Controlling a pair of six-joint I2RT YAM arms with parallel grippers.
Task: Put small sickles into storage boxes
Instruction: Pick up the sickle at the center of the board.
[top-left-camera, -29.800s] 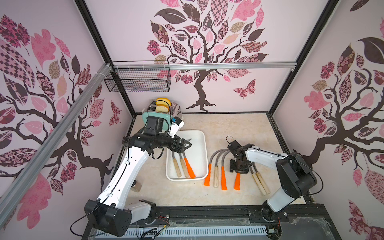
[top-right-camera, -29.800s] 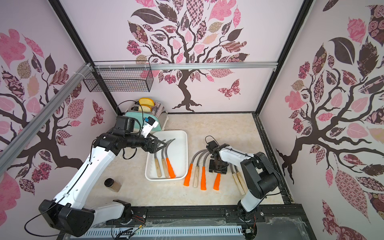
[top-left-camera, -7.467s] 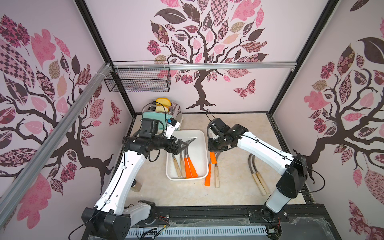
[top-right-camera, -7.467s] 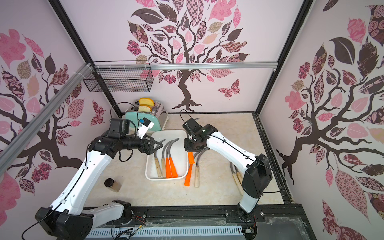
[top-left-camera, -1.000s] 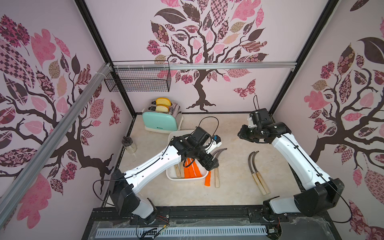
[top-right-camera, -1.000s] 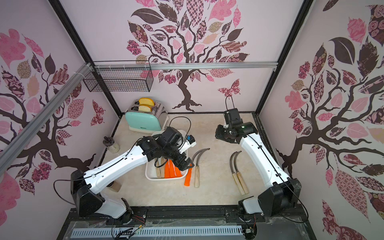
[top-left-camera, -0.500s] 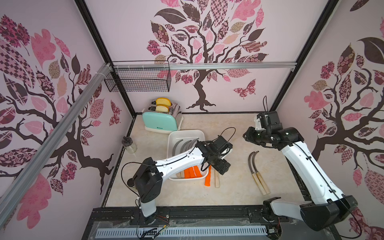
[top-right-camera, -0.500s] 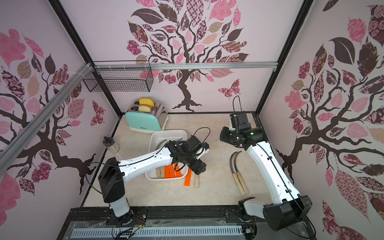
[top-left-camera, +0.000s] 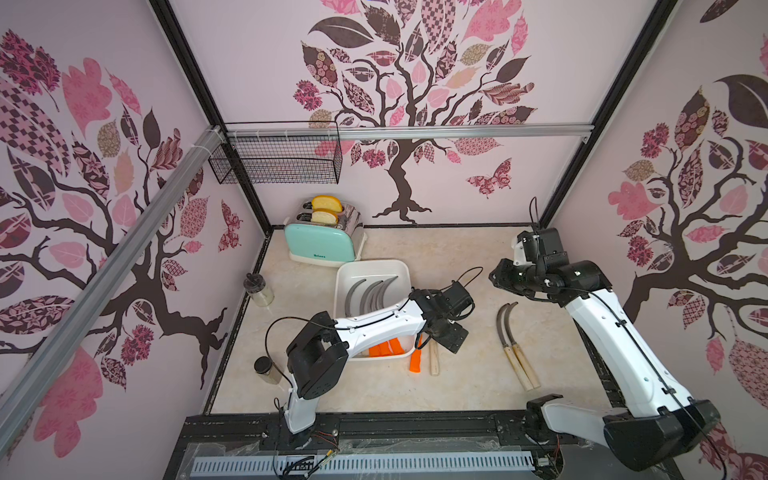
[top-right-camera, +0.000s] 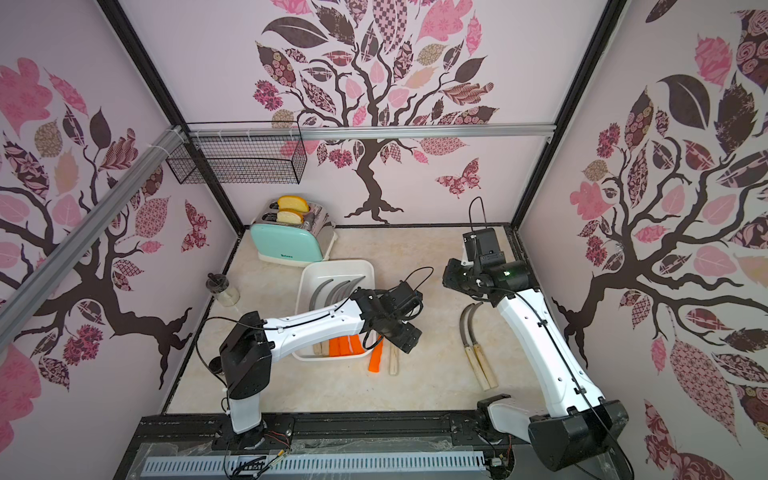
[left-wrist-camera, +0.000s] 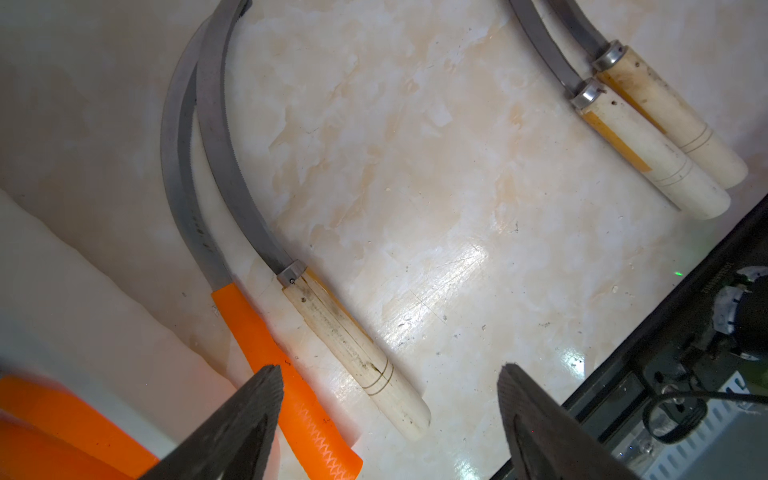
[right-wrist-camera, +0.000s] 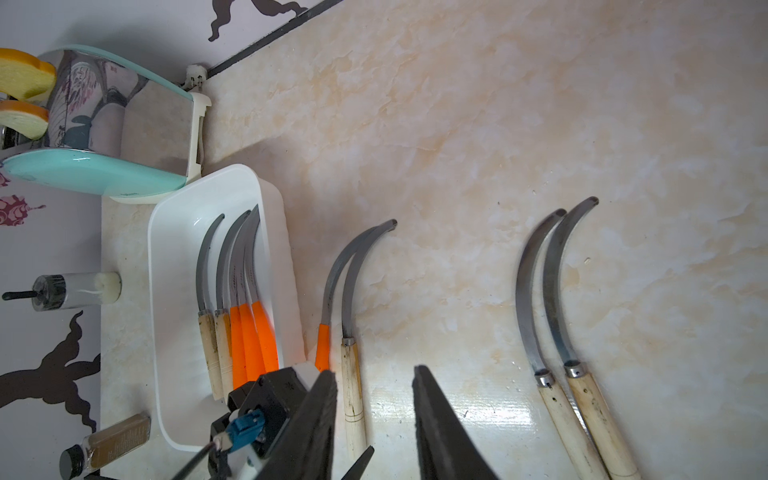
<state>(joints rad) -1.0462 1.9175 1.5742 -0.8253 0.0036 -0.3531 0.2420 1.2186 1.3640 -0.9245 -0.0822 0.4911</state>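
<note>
Clear counter (right-wrist-camera: 449, 291) — between tray-side sickles (right-wrist-camera: 352, 374) and wooden pair (right-wrist-camera: 588, 399)

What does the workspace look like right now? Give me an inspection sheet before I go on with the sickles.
Surface: marbled tabletop; no spills seen.
Job's things: white tray holds five sickles. An orange-handled sickle and a wooden-handled sickle lie side by side next to the tray. Two wooden-handled sickles lie farther toward the right arm.
Clutter: toaster with bread; jar; second jar.
Hands: left hand open, empty, over the pair next to the tray; right hand open, empty.
Cables: black loop at the left wrist, clear of the blades.
Surroundings: tree-print walls; wire basket, nothing seen inside.
</note>
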